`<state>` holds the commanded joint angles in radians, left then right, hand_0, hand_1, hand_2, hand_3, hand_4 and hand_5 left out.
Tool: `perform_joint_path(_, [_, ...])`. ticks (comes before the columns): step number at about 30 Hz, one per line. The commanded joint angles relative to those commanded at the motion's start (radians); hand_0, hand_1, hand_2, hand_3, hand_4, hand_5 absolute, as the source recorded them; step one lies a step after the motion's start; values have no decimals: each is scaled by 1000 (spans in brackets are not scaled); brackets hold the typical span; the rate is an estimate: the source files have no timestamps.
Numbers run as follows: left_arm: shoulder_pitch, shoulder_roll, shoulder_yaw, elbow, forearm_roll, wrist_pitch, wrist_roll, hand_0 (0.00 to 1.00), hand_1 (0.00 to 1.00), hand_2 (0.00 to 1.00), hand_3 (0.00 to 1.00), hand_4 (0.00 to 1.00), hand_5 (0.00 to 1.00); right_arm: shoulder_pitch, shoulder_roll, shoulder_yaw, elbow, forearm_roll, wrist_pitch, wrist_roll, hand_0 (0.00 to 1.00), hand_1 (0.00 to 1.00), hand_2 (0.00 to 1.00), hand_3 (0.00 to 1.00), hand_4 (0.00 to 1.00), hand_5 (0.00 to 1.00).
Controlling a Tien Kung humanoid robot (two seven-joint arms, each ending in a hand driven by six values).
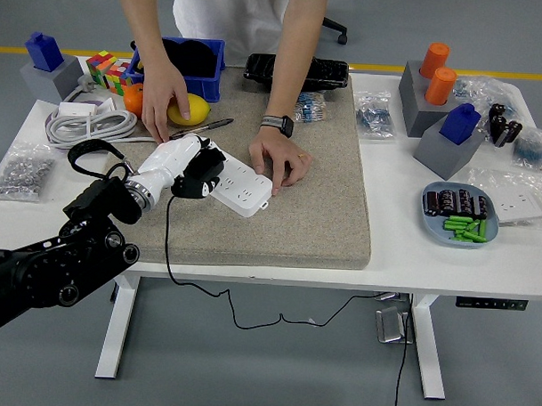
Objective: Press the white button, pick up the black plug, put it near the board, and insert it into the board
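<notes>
A white power strip (240, 182) lies on the beige mat (289, 195), angled from upper left to lower right. My left hand (185, 163), white with black fingers, on a black arm, is shut on the black plug (201, 175) and holds it over the strip's left end, touching or just above it. The plug's black cord (169, 244) hangs down off the table's front edge. A person at the far side steadies the strip's right end with one hand (277, 161); the other hand (164, 103) rests behind the strip's left end. My right hand is out of view.
A yellow lemon (189, 110), an orange, a pen and a blue bin (188, 65) sit behind the strip. Coiled white cable (88, 124) and a bag of screws (21, 173) lie at the left. Grey blocks and a blue plate (459, 215) stand on the right.
</notes>
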<state>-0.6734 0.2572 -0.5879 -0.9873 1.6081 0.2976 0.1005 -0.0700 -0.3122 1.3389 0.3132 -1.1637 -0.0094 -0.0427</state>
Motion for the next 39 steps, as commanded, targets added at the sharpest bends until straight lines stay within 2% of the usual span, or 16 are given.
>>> perform_joint_path(11, [6, -1, -18, -12, 3, 18, -18, 820, 784, 697, 636, 673, 2, -2, 2, 0, -1, -1, 0, 0, 811, 691, 688, 651, 780, 408])
perform_joint_path(12, [8, 1, -23, -14, 1, 23, -22, 828, 820, 741, 698, 782, 40, -2, 3, 0, -1, -1, 0, 0, 809, 691, 688, 650, 779, 408])
perform_joint_path(13, [10, 2, -29, -15, 0, 27, -25, 828, 820, 741, 698, 782, 40, -2, 3, 0, -1, -1, 0, 0, 809, 691, 688, 650, 779, 408])
perform_joint_path(23, [40, 33, -131, -32, -14, 46, -39, 826, 814, 748, 721, 785, 54, -3, 5, 5, 0, -2, 0, 0, 810, 690, 687, 652, 778, 406])
perform_joint_path(24, [39, 38, -142, -32, -17, 45, -36, 666, 679, 629, 684, 683, 2, -3, 5, 6, 0, -2, 0, 0, 808, 690, 686, 652, 778, 406])
perform_joint_path(29, [7, 69, -140, 6, -4, 44, -3, 666, 679, 629, 684, 683, 2, -4, 3, 8, 0, -4, -2, -1, 808, 690, 686, 652, 778, 406])
perform_joint_path(30, [-5, 75, -127, 17, 5, 42, 7, 432, 296, 301, 643, 221, 2, -3, 3, 8, 0, -5, -2, -1, 808, 690, 687, 651, 778, 406])
perform_joint_path(35, [-64, 92, -38, 75, 29, 3, 66, 432, 296, 301, 643, 221, 2, -1, 3, 8, 1, -5, -2, -1, 808, 690, 687, 651, 778, 406])
perform_joint_path(36, [-76, 93, -16, 87, 29, -11, 75, 357, 155, 172, 648, 2, 2, -1, 3, 8, 1, -5, -2, -1, 802, 690, 686, 651, 778, 406])
perform_joint_path(39, [-102, 96, 40, 115, 29, -51, 94, 357, 155, 172, 648, 2, 2, -1, 3, 9, 0, -4, -2, -1, 802, 690, 686, 651, 778, 406])
